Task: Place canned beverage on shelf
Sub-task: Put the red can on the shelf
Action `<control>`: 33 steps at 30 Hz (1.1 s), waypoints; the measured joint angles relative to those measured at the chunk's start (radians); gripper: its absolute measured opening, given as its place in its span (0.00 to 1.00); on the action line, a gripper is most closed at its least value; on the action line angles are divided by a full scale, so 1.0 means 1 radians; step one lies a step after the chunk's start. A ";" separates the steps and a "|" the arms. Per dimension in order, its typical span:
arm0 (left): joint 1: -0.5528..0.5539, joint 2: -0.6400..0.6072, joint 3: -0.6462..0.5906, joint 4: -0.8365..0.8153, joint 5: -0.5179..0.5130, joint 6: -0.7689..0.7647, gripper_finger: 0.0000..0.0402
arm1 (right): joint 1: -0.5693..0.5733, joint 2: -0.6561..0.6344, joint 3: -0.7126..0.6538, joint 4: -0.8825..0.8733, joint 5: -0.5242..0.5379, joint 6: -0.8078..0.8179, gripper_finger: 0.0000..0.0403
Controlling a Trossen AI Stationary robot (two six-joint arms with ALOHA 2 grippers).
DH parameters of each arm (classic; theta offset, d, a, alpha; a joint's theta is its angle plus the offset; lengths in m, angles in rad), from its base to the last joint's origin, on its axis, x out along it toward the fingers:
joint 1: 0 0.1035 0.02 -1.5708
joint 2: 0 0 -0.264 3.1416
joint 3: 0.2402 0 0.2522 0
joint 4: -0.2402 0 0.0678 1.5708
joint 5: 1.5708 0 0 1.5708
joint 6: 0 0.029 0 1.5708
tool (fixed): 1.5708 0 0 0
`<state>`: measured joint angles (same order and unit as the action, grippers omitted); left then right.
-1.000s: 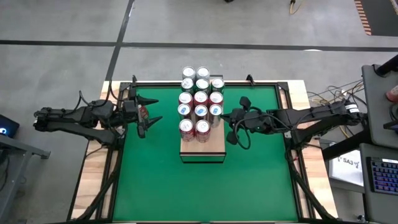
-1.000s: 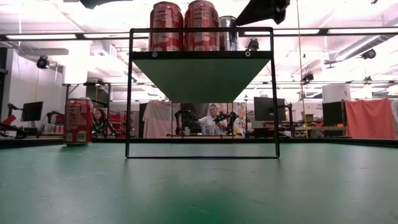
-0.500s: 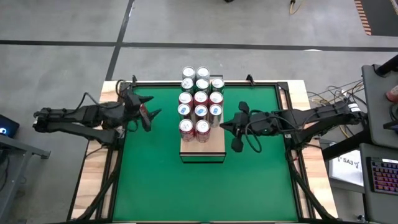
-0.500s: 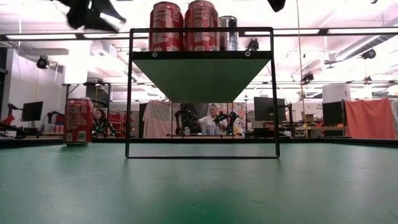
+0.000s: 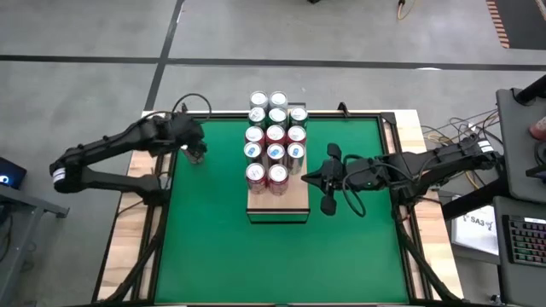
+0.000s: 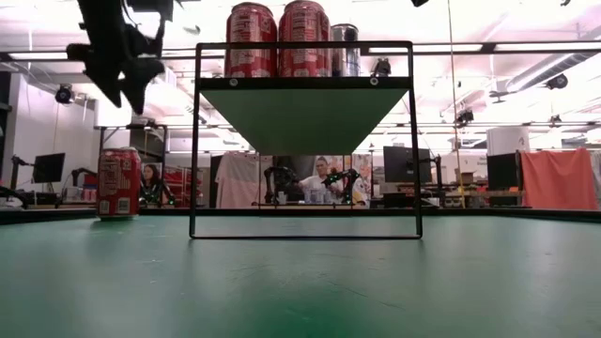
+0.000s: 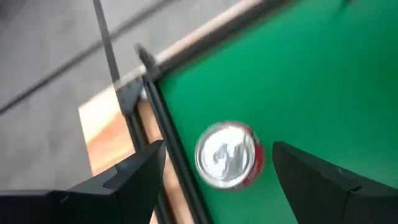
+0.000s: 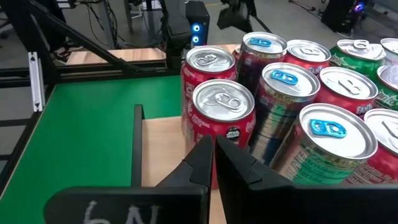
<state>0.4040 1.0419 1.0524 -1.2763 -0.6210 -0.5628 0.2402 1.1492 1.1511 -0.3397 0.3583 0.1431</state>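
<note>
A red can [image 7: 229,154] stands upright on the green surface near its far left corner, also seen in the low view [image 6: 118,183]. My left gripper [image 7: 214,177] hangs above it, open and pointing down, with one finger on either side of the can top and clear of it [image 6: 122,92]. The shelf [image 5: 278,203] stands mid-table with several cans [image 5: 275,136] on its far part. My right gripper [image 8: 213,154] is shut and empty. It hovers at the shelf's right side [image 5: 310,177] and points at the cans.
The near end of the shelf board [image 8: 163,149] is bare wood. A dark frame rail and the pale wooden rim [image 7: 112,134] run close beside the loose can. Open green surface [image 5: 273,264] lies toward the near edge. People and desks show in the room beyond the table.
My left gripper has swung toward the far edge, tipped from level to pointing down and sunk until it hangs over the loose can. My right gripper has risen a little beside the shelf. The cans have stayed where they were.
</note>
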 joint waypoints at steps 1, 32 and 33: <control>0.021 0.015 0.000 -0.011 0.027 0.005 0.69 | 0.002 0.000 0.000 0.000 0.000 0.000 0.02; 0.049 -0.016 -0.148 0.094 0.130 0.018 0.69 | 0.004 0.000 0.000 0.060 0.008 -0.057 0.02; 0.049 -0.017 -0.148 0.100 0.123 0.019 0.69 | 0.004 0.000 0.000 0.067 0.008 -0.058 0.02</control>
<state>0.4534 1.0254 0.9047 -1.1758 -0.4978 -0.5440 0.2440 1.1496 1.1511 -0.2731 0.3664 0.0849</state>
